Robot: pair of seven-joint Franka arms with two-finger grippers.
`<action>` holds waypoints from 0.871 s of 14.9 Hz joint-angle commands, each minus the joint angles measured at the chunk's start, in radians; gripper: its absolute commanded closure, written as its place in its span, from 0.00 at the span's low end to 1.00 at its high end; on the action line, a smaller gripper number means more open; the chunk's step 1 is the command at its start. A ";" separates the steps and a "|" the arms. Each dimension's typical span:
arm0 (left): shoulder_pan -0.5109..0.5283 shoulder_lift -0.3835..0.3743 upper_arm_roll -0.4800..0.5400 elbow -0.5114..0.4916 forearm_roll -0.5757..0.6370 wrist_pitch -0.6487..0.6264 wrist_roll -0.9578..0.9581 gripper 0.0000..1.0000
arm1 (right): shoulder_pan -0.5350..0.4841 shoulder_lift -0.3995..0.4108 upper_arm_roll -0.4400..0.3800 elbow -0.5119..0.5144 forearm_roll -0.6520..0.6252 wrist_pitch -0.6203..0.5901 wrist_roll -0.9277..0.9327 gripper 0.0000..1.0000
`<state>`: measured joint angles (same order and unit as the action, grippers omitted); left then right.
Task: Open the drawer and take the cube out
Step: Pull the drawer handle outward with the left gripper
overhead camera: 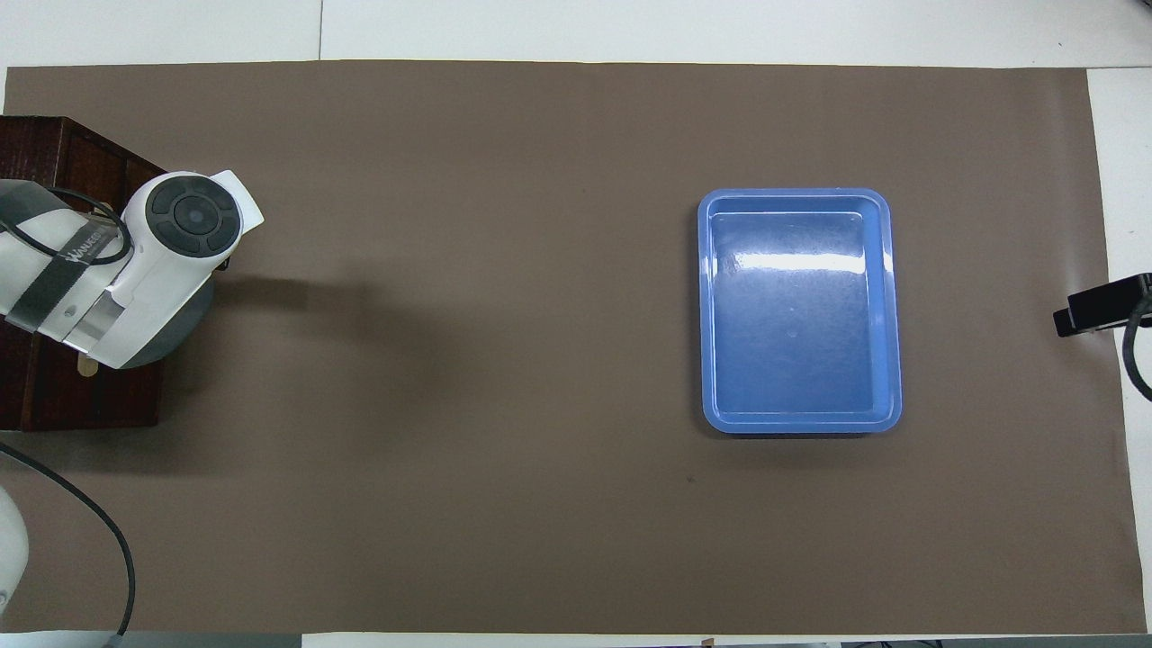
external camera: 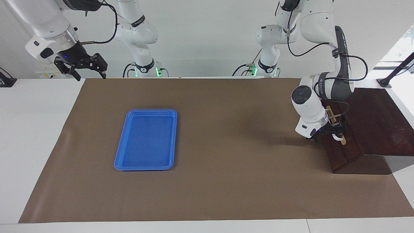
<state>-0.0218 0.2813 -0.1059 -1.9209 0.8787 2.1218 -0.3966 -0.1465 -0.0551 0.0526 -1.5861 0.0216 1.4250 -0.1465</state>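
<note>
Right arm waits: right gripper (external camera: 90, 75) hangs in the air over the table's side edge, at the right arm's end, jaws spread, holding nothing

Blue tray (external camera: 175, 139) lies flat on the brown mat (external camera: 226, 161), toward the right arm's end, with bare mat on every side of it

Wide stretch of bare mat between the tray and the drawer

Drawer (external camera: 343, 155): dark brown wood front, tan strip, white bar handle (external camera: 337, 138), set in a matching dark box (external camera: 378, 123) at the left arm's end of the table

Left arm bends down from above the box; left gripper (external camera: 328, 134) sits low at the handle, jaws spread; cannot tell if the fingers touch the bar
</note>
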 commanded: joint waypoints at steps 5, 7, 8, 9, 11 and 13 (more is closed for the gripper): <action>-0.007 0.010 0.008 0.010 0.010 0.015 -0.025 0.00 | -0.011 -0.012 0.007 -0.009 0.015 -0.005 0.010 0.00; -0.009 0.012 0.005 0.008 0.002 0.017 -0.037 0.00 | -0.010 -0.012 0.007 -0.009 0.015 -0.003 0.011 0.00; -0.018 0.012 0.005 0.007 0.000 0.018 -0.041 0.00 | -0.010 -0.012 0.007 -0.009 0.015 0.000 0.012 0.00; -0.021 0.012 0.005 0.005 -0.001 0.017 -0.041 0.00 | -0.011 -0.012 0.007 -0.009 0.015 0.002 0.012 0.00; -0.030 0.012 0.005 0.007 -0.023 0.015 -0.041 0.00 | -0.015 -0.011 0.007 -0.008 0.014 0.003 0.012 0.00; -0.036 0.012 0.005 0.008 -0.036 0.015 -0.041 0.00 | -0.021 -0.011 0.007 -0.009 0.015 0.003 0.012 0.00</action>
<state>-0.0326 0.2838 -0.1093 -1.9190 0.8687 2.1261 -0.4266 -0.1468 -0.0552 0.0515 -1.5861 0.0216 1.4250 -0.1454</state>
